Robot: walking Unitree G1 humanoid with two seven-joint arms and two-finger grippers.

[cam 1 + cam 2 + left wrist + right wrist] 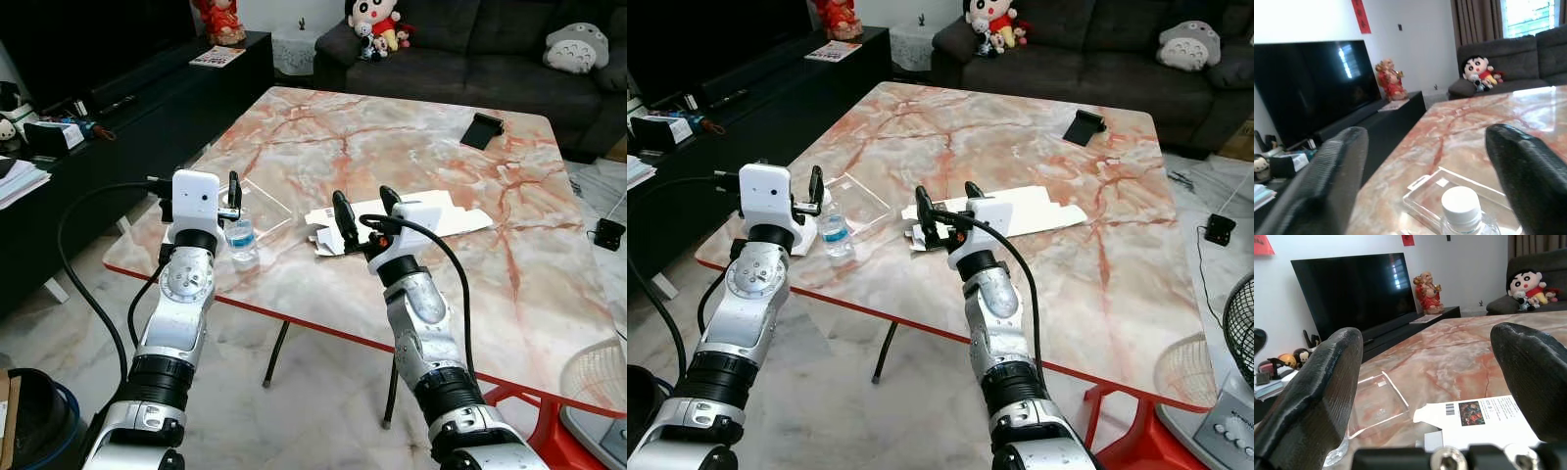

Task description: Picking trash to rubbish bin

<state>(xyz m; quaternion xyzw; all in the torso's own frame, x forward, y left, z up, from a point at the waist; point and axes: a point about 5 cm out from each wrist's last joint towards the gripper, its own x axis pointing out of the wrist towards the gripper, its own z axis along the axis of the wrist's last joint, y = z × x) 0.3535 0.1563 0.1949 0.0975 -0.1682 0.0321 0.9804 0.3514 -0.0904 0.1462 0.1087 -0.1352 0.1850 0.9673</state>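
Both silver arms reached forward from the lower edge of the head views toward the near edge of a marble-patterned table (411, 147) with a red rim.

Left gripper (1435, 196): positioned at the table's near-left corner, fingers spread wide apart and holding nothing. A small clear water bottle (242, 238) with a white cap stood upright on the table just beside the gripper in the head views; in the left wrist view its cap sat low between the two black fingers (1327, 186), with no contact visible.

A clear plastic tray (265, 204) lay flat on the table just behind the bottle.

Right gripper (364, 208): held over the near-centre of the table, fingers wide apart and empty. A flattened white cardboard box (446, 217) lay on the table directly ahead of it, extending to the robot's right; the right wrist view showed a barcode and a printed picture on its upper face.

A black phone-like object (482, 129) lay near the far-right corner of the table, well apart from both grippers.

Beyond the table stood a dark sofa (490, 44) carrying plush toys (376, 22). A low black cabinet (127, 108) ran along the robot's left, and a large dark television (1354, 286) stood on it.
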